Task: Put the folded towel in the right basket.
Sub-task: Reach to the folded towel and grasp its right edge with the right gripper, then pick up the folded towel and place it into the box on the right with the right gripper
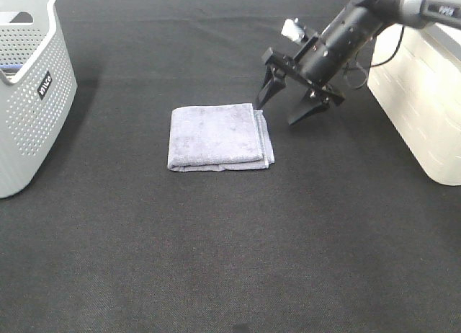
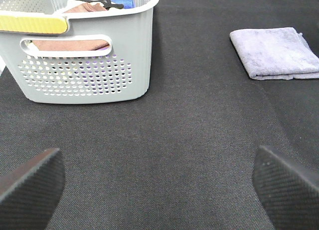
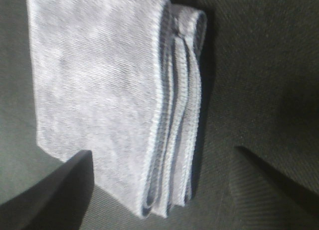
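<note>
From the high camera, a folded lavender-grey terry towel (image 1: 220,137) lies flat in the middle of the black woven counter (image 1: 230,261). It is well apart from the grey perforated plastic basket (image 1: 36,95) on the left and the white ribbed plastic basket (image 1: 421,95) on the right. The right claw (image 1: 276,114) hangs over the towel's far right corner with its fingers spread. One tip is at the corner and the other is over bare counter beside it.

The left wrist camera shows the left claw (image 2: 159,190) spread wide above bare counter. The grey basket (image 2: 84,65) holds folded cloths, and the towel (image 2: 276,51) lies well off to the side.

In the right wrist camera, the towel's (image 3: 109,90) layered edge sits between the right claw's (image 3: 163,150) parted fingers (image 3: 60,190). Whether they touch the cloth cannot be told.
</note>
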